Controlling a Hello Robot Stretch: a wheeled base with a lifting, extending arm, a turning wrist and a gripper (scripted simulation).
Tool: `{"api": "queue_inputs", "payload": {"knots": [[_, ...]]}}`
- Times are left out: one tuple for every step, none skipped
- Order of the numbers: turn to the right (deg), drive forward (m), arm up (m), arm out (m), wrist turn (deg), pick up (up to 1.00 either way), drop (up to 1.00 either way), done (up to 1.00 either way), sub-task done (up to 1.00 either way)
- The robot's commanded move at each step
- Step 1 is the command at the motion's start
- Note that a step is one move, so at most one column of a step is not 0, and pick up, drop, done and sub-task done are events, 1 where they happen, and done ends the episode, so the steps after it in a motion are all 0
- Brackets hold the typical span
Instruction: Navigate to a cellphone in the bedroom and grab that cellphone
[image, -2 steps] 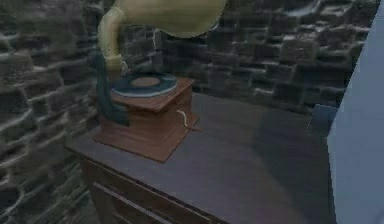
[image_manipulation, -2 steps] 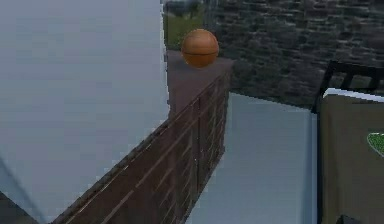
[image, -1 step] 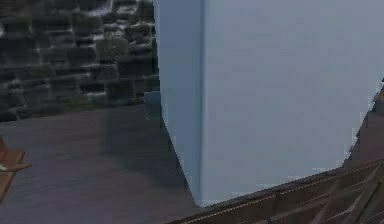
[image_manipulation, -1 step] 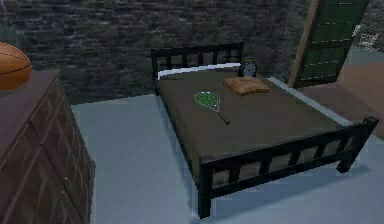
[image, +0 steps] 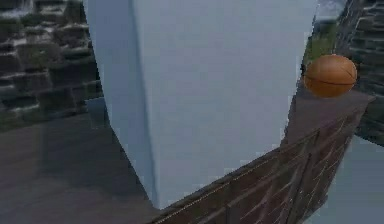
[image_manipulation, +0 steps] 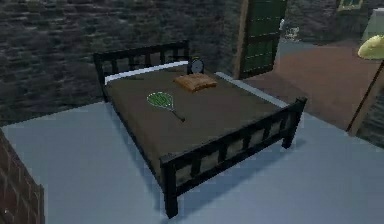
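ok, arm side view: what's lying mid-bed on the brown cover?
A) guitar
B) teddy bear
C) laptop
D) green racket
D: a green racket, its round head toward the headboard and its handle toward the foot, lies flat on the bed.

Forward view: pale block (image: 220, 90) bright on broad face, shaded on narrow left face; orange ball (image: 330, 75) well lit, upper right. Arm side view: soft even light; brick wall (image_manipulation: 60, 40) dim, floor (image_manipulation: 90, 165) pale, bed (image_manipulation: 205, 115) dark.
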Motion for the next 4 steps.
{"api": "queue_inputs", "payload": {"knots": [[0.0, 0.15, 0.00, 0.00, 0.0, 0.00, 0.00, 0.00, 0.00], [-45.0, 0.00, 0.00, 0.00, 0.0, 0.00, 0.00, 0.00, 0.00], [-45.0, 0.00, 0.00, 0.00, 0.0, 0.00, 0.00, 0.00, 0.00], [-27.0, 0.00, 0.00, 0.00, 0.0, 0.00, 0.00, 0.00, 0.00]]}}
